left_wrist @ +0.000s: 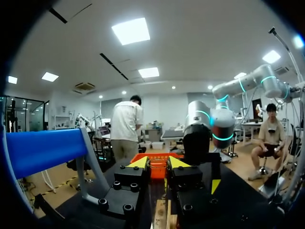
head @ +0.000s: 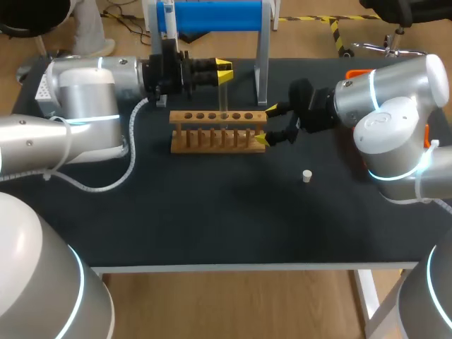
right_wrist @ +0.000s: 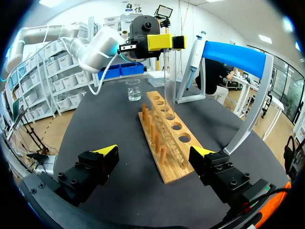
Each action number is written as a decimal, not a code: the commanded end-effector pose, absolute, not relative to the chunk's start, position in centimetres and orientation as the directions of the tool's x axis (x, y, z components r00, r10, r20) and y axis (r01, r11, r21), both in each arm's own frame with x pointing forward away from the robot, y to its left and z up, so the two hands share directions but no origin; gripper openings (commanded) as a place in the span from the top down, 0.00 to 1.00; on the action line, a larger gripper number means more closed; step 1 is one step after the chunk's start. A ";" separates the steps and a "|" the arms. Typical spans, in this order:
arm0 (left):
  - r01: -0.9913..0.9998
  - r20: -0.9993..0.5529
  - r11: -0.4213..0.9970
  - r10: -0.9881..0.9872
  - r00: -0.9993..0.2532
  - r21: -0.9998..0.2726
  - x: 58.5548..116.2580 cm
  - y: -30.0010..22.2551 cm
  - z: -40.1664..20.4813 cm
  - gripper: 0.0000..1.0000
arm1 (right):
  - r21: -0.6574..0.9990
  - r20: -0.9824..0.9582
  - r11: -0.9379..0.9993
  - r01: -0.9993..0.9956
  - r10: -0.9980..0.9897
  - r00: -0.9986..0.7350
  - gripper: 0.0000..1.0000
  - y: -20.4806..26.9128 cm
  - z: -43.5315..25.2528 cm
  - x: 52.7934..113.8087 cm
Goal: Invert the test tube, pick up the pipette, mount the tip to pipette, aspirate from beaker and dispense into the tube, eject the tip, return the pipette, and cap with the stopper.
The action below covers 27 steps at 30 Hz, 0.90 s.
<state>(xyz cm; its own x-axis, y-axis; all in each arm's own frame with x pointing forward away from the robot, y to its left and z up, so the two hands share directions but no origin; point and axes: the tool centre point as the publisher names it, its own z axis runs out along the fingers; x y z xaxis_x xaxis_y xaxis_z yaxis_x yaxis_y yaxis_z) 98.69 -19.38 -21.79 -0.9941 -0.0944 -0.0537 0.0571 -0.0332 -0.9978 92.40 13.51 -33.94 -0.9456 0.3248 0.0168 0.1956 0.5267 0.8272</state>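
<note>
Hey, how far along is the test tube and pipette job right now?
Nothing looks finished. In hand: the left gripper is shut on the test tube, upright at the wooden rack; the right gripper is open on either side of the rack's end. Left: the pipette hangs on its stand, the beaker stands apart, and the stopper lies on the table, so pipetting and capping remain.

We see a matt black tabletop (head: 212,212), a smooth pale wooden rack (head: 219,131), and a clear, glassy test tube (right_wrist: 169,81) and beaker (right_wrist: 134,89).
</note>
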 end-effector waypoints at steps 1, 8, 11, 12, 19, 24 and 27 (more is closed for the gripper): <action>0.053 -0.049 -0.037 -0.097 -0.994 -0.998 98.9 -19.5 -22.2 1.00 | 0.827 0.017 0.527 0.195 0.324 -0.946 0.00 13.4 -33.9 92.4; 0.039 -0.035 -0.034 -0.097 -0.995 -0.999 99.1 -19.5 -22.8 1.00 | 0.827 0.017 0.527 0.195 0.324 -0.946 0.00 13.4 -33.9 92.4; 0.033 -0.030 -0.033 -0.096 -0.995 -0.999 99.2 -19.6 -23.0 1.00 | 0.827 0.017 0.527 0.195 0.324 -0.946 0.00 13.4 -33.9 92.4; 0.032 -0.028 -0.032 -0.096 -0.995 -0.999 99.2 -19.6 -23.1 1.00 | 0.827 0.017 0.527 0.195 0.324 -0.946 0.00 13.4 -33.9 92.4; 0.015 -0.012 -0.031 -0.096 -0.995 -0.999 99.2 -19.5 -23.6 1.00 | 0.827 0.017 0.527 0.195 0.324 -0.946 0.00 13.4 -33.9 92.4; 0.001 0.001 -0.025 -0.097 -0.995 -1.000 99.3 -19.6 -24.2 1.00 | 0.827 0.017 0.527 0.195 0.324 -0.946 0.00 13.4 -33.9 92.4; -0.011 0.013 -0.025 -0.099 -0.995 -1.000 99.3 -19.6 -24.5 1.00 | 0.827 0.017 0.527 0.195 0.324 -0.946 0.00 13.4 -33.9 92.4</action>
<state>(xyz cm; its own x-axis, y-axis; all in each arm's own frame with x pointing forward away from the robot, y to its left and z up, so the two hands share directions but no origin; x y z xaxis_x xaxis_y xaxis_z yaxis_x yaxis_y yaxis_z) 99.07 -19.40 -24.20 -0.9947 -0.1026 0.0110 -0.0086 -0.0246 -0.9997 92.40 13.51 -33.94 -0.9456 0.3248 0.0168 0.1956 0.5266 0.8273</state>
